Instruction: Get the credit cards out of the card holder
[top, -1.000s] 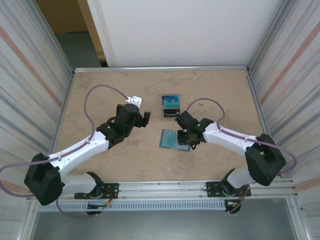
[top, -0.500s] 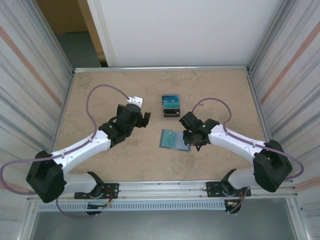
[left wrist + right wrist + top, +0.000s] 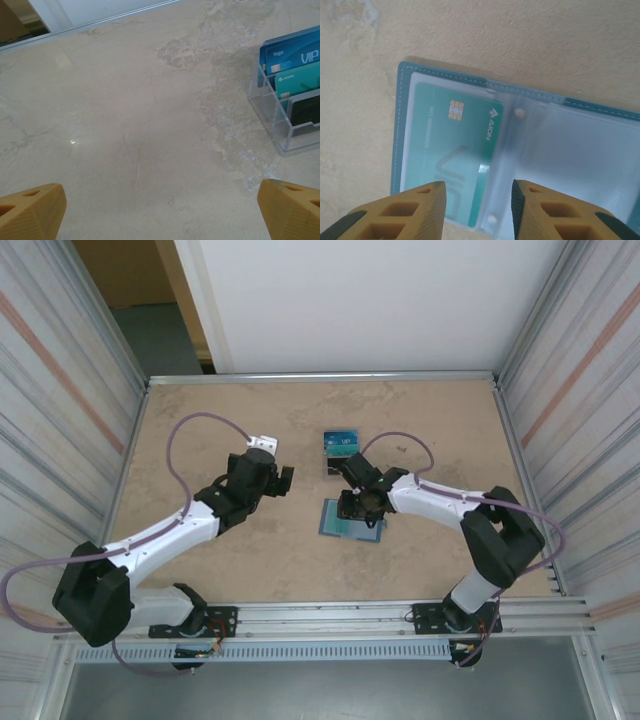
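Both arm bases sit at the near table edge.

Left arm reaches up and inward. Left claw [image 3: 283, 478] has its jaws spread wide, with nothing between them. Its wrist camera looks down between the two yellow fingertips [image 3: 35, 207] at bare stone-patterned table [image 3: 135, 125].

Right arm bends in toward the table centre. Right claw [image 3: 362, 502] is right over the card holder [image 3: 335, 520], which lies open and flat just right of centre, between the two claws. In the wrist view the right claw [image 3: 479, 192] shows a narrow gap between its fingers [image 3: 425, 205], nothing clamped in it. Fingertips are over the holder's middle; contact cannot be told.

Card holder [image 3: 570, 150]: teal stitched border, clear plastic sleeves inside. One teal card [image 3: 455, 150] with a gold chip sits in the left sleeve. The right sleeve looks glossy, contents unclear.

Beyond the holder, just apart from it, is a clear stand [image 3: 282, 140] [image 3: 341, 462]. Cards sit upright in its slots: dark card [image 3: 306, 111] in front, a second teal card [image 3: 300, 82] in the middle and blue card [image 3: 292, 55] behind.
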`<state>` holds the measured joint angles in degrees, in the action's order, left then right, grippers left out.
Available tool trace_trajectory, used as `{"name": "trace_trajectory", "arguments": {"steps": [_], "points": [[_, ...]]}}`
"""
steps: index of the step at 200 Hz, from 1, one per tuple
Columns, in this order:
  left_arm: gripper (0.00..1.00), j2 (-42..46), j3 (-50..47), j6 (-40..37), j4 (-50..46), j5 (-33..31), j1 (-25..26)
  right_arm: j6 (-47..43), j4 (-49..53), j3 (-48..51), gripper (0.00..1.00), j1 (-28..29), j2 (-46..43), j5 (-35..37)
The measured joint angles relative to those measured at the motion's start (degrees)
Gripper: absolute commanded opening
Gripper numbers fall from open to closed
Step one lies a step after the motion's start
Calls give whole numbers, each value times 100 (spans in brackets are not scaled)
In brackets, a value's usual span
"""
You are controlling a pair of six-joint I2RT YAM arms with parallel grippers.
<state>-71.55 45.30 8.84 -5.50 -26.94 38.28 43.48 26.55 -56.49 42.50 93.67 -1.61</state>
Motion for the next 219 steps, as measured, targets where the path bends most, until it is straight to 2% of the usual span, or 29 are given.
{"name": "trace_trajectory", "arguments": {"steps": [53,82,129,166,219], "points": [[99,44,-15,7,42,37,-9,-42,-109,-203,42,-11,557,-173],[99,44,-68,20,107,39,-9,-157,-120,-407,36,-11,793,-345],[98,48,-92,22,105,37,-9,-608,-98,-774,33,186,1123,-754],[99,162,-131,24,79,37,-9,-715,-39,-774,33,328,1137,-999],[99,466,-358,57,-184,90,35,-651,-236,-365,29,92,820,-1276]]}}
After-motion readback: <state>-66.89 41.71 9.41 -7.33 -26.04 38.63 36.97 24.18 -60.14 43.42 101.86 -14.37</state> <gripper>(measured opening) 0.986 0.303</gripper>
